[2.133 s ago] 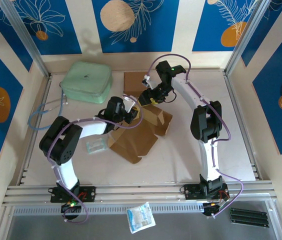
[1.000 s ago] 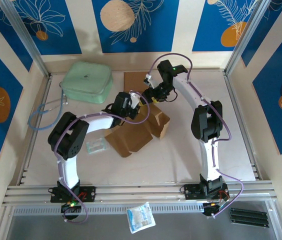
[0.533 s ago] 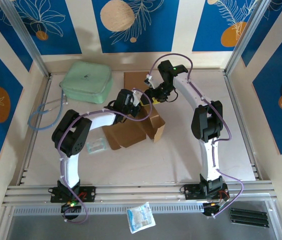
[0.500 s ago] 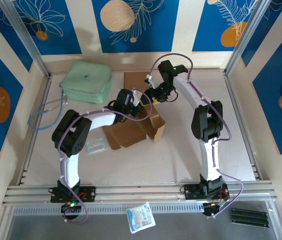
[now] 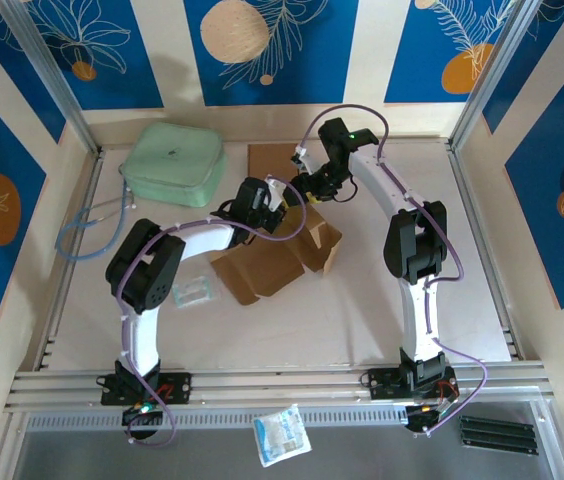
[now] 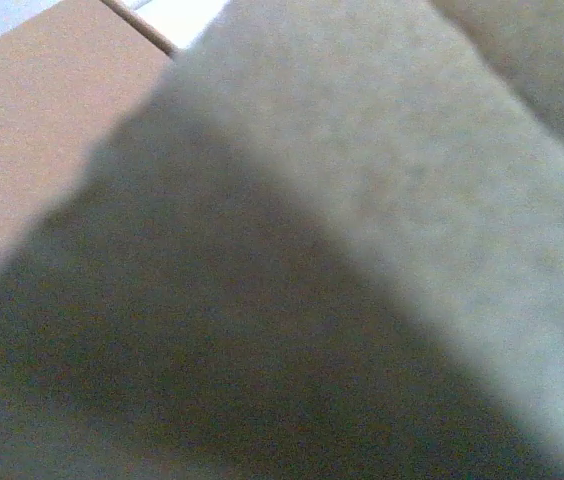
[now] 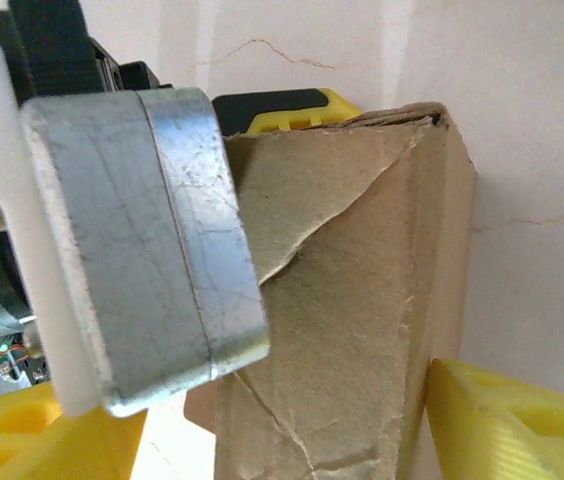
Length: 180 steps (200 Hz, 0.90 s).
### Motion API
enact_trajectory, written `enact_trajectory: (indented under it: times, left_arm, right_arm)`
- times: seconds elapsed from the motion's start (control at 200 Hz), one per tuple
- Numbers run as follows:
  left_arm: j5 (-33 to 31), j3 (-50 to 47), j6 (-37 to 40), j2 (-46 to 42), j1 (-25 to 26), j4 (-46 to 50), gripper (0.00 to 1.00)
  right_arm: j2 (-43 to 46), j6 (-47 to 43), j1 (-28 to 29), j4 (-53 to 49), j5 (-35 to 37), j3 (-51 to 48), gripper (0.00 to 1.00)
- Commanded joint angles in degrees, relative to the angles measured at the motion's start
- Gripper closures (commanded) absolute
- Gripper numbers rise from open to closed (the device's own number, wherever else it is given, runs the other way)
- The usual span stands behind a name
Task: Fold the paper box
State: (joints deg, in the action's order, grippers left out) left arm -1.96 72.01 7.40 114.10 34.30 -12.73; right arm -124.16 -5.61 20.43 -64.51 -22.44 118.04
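The brown paper box (image 5: 267, 265) lies partly folded at mid-table, its right wall (image 5: 324, 243) raised. My left gripper (image 5: 280, 205) sits at the box's back edge, shut. Blurred cardboard (image 6: 262, 250) lies against the left wrist lens and hides the fingers, so a pinch on it cannot be told. My right gripper (image 5: 307, 190) hovers just behind, over the same back edge. In its wrist view a folded cardboard corner (image 7: 352, 300) stands between the wide-set fingers of the right gripper (image 7: 332, 330). That corner touches the right yellow finger (image 7: 502, 425). The metal-tipped left finger (image 7: 142, 250) overlaps its other side.
A mint-green pouch (image 5: 172, 160) lies at the back left, and a second flat cardboard sheet (image 5: 267, 158) behind the grippers. A small clear bag (image 5: 192, 292) sits left of the box, near a blue cable (image 5: 87, 235). A white packet (image 5: 282, 432) rests on the front rail.
The left arm pushed the box's panels together, then eased; the box has spread back rightward. The left gripper closed further. The right gripper has stayed put.
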Motion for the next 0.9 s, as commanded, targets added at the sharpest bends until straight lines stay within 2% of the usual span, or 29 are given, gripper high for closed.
enact_trajectory:
  times: [0.0,0.11,0.195,0.445,0.605,0.715,0.875,0.895]
  left_arm:
    - [-10.95,2.44,0.58,3.20,0.66,5.20,1.00]
    - [-15.69,2.99,1.76,3.93,1.42,5.54,1.00]
    - [-16.30,3.29,2.71,4.24,1.62,5.82,1.00]
    - [-8.88,-2.05,1.93,-0.63,1.63,2.93,0.99]
    - [-8.23,-7.73,-1.85,-5.06,1.81,-0.02,0.99]
    - [-11.04,-11.04,-5.86,-8.20,2.95,-0.09,1.00]
    - [-17.62,-15.07,-13.08,-10.38,6.87,-2.24,1.00]
    - [-18.45,-15.53,-13.51,-10.47,7.45,-2.52,0.97]
  right_arm:
    - [-1.36,0.33,1.46,-3.34,-4.27,-0.24,0.28]
    - [-1.12,0.42,1.64,-3.00,-4.20,-1.26,0.28]
    - [-0.76,0.76,1.56,-2.72,-3.84,-1.67,0.26]
    - [3.53,5.56,-0.15,0.06,-0.51,-2.26,0.14]
    - [9.94,13.62,-2.69,6.19,2.01,-6.31,0.10]
    - [16.01,24.24,-4.18,10.84,9.26,-10.81,0.09]
    - [27.14,31.94,-4.25,20.17,12.35,-22.87,0.06]
    - [28.45,32.67,-4.26,21.25,13.07,-24.35,0.06]
